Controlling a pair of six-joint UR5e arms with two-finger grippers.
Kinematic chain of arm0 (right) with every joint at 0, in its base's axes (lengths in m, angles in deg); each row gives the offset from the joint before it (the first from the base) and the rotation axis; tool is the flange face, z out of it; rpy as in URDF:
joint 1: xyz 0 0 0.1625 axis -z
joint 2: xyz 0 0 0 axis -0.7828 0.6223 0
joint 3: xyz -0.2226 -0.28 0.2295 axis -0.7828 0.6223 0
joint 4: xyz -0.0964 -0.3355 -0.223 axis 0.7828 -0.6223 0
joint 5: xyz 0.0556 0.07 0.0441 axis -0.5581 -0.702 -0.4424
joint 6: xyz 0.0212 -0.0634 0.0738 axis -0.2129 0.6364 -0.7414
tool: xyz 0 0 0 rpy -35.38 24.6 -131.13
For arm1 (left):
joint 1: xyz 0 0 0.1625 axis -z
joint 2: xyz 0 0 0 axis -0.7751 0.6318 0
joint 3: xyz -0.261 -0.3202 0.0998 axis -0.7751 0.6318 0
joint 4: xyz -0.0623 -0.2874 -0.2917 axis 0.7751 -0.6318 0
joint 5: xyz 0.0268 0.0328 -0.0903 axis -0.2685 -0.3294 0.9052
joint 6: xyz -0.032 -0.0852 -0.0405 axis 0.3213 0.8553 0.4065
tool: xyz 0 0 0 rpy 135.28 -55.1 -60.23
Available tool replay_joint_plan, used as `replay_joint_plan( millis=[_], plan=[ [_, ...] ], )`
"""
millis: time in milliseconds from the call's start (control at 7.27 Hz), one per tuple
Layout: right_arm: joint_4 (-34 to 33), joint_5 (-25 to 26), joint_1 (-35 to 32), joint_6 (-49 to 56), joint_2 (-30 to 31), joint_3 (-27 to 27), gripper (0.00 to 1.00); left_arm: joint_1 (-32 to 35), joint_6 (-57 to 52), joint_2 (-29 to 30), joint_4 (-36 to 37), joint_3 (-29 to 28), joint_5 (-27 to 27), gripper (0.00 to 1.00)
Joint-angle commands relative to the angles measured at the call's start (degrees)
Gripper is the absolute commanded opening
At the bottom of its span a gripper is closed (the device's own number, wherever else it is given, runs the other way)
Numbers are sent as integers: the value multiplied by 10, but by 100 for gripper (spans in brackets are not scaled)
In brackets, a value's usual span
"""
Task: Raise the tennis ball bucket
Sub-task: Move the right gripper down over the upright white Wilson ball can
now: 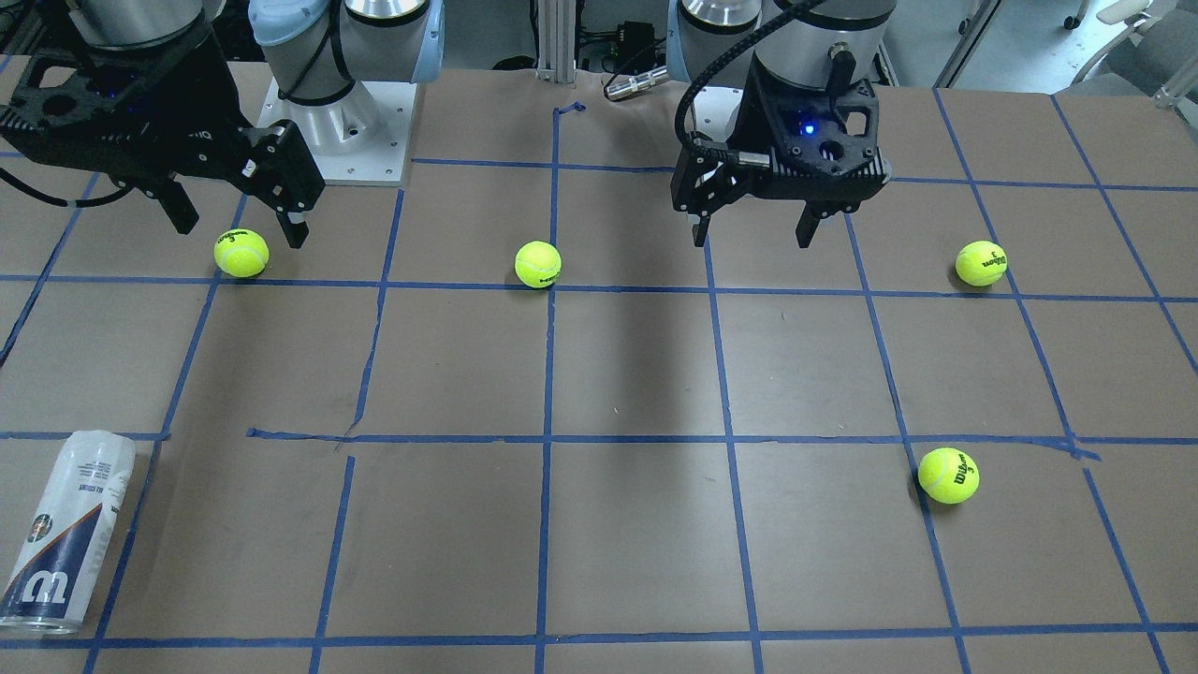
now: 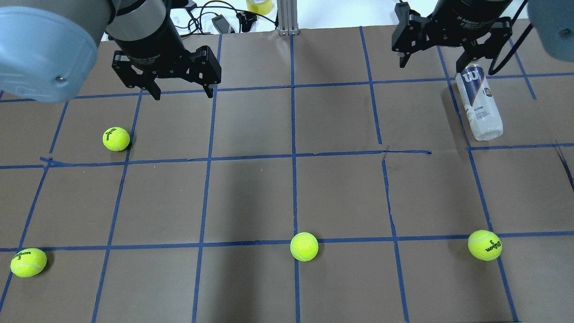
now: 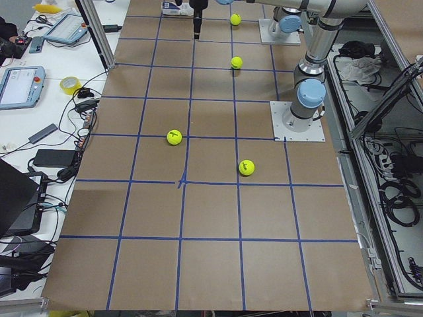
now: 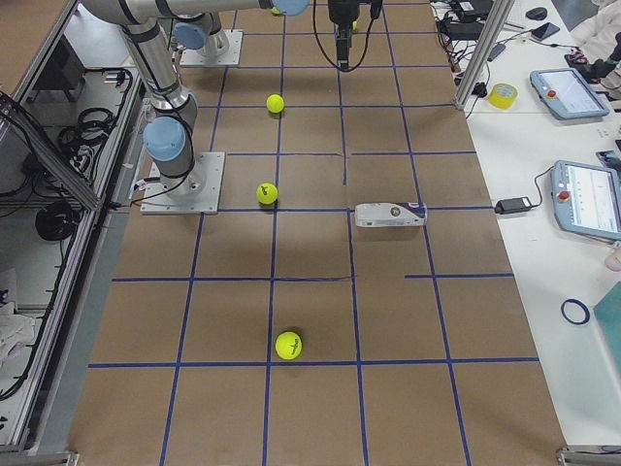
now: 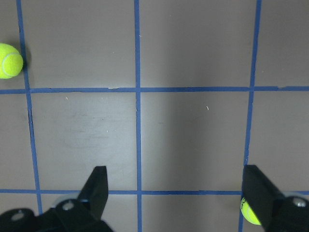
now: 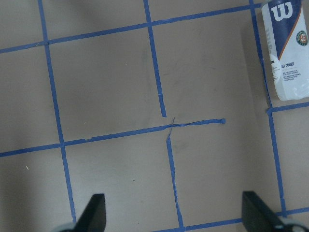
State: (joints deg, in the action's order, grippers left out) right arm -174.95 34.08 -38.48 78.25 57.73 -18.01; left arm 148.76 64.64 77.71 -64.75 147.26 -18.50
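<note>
Closest to us in the front view, the tennis ball bucket [image 1: 65, 534] is lying on its side on the table [image 1: 636, 374], over on the robot's right, and we're not making out what's inside past the label. Four tennis balls [image 1: 537, 264] are sitting loose, well apart. Both the left gripper [image 2: 183, 95] and the right gripper [image 2: 432, 65] are hanging wide open, gripping nothing

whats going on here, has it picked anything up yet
Not yet. The tennis ball bucket lies on its side on the table, untouched. The right gripper hovers open on that side, but not over the bucket. The left gripper hangs open and empty. Four tennis balls sit scattered around.
</note>
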Motion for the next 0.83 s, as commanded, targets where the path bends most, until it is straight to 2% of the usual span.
replay_joint_plan(
  millis=[0,275,550,688],
  plan=[
    [2,-2,0,1,-3,-7,100,0,-1,-28,5,34,2,100],
    [8,8,1,3,-14,-18,100,-1,-2,-37,4,41,1,100],
    [3,111,1,13,-14,-17,100,-1,0,-37,2,42,0,100],
    [-15,105,10,58,-27,-4,100,-1,0,-37,3,41,1,100]
  ],
)
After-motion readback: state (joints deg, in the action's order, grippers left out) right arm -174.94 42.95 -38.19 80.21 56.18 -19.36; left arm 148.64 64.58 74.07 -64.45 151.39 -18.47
